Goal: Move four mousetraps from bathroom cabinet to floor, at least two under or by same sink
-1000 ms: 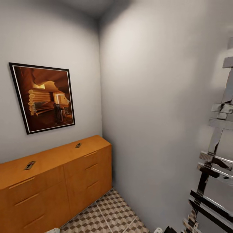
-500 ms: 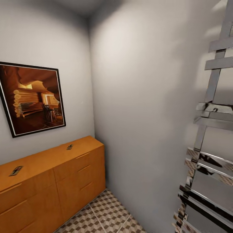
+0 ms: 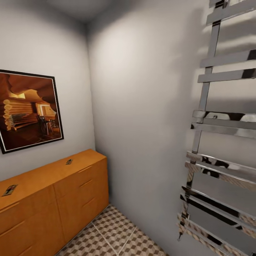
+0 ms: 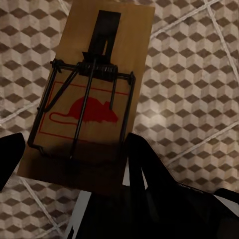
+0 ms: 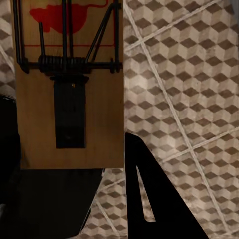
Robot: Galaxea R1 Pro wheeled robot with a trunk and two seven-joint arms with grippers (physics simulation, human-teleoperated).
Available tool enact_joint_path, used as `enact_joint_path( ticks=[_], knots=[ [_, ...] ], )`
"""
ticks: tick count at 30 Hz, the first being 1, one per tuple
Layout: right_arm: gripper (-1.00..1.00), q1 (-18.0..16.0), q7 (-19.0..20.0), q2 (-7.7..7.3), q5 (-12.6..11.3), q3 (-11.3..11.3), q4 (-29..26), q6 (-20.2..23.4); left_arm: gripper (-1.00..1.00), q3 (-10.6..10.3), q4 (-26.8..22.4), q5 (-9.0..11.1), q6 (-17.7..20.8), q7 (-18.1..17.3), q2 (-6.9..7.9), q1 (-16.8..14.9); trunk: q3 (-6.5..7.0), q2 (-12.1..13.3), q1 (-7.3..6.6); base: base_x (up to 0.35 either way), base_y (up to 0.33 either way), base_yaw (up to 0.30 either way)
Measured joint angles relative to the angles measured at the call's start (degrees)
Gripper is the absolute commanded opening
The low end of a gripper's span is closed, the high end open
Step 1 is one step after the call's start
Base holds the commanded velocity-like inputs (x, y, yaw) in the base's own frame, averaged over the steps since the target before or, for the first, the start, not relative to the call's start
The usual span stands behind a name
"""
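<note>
In the left wrist view a brown wooden mousetrap (image 4: 99, 50) with a red mouse print and a dark spring bar sits between my left gripper's (image 4: 74, 162) black fingers, held above the cube-patterned bathroom floor (image 4: 199, 74). The right wrist view shows another mousetrap (image 5: 69, 74) clamped in my right gripper (image 5: 69, 172), also over the floor (image 5: 189, 74). In the head view the orange-brown cabinet (image 3: 71, 192) stands at the lower left, with two mousetraps lying on its top, one (image 3: 9, 190) near the left and one (image 3: 69, 161) further right. The bathroom sink is out of view.
A framed picture (image 3: 28, 110) hangs above the cabinet. A chrome ladder towel rail (image 3: 220, 149) is mounted on the grey wall at the right. A narrow strip of tiled floor (image 3: 113, 234) runs between cabinet and wall into the corner.
The head camera has turned to the right, so the cabinet and picture slid left in the picture and more of the towel rail came in. The traps on the cabinet have not moved.
</note>
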Motion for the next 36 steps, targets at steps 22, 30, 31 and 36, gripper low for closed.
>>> enact_joint_path(
  ticks=[22, 30, 31, 36],
  knots=[
    [-1.0, 0.0, -0.5, -0.23, -0.3, 0.0, 0.1, 0.1, -1.0, -0.1, -0.1, -0.1, 0.0, 0.0, -1.9, 0.0, 0.44, 0.0, -0.02, -0.117, 0.113, -0.201],
    [-1.0, 0.8, -0.5, -0.3, -0.3, 0.0, 0.1, 0.2, -1.0, -0.1, -0.1, -0.1, 0.0, 0.0, -1.91, 0.0, 0.44, 0.0, -0.02, -0.001, 0.001, -0.109],
    [-1.0, 0.8, -0.5, -0.3, -0.3, 0.0, 0.1, 0.2, -1.0, -0.1, -0.1, -0.1, 0.0, 0.0, -1.91, 0.0, 0.44, 0.0, -0.02, 0.0, 0.0, -0.244],
    [-1.0, 1.1, -0.5, -0.5, -0.3, 0.0, 0.1, 0.2, -1.0, 0.0, -0.1, 0.0, 0.1, -0.1, -1.92, 0.0, 0.44, 0.0, -0.02, 0.0, 0.0, -0.27]
  ],
)
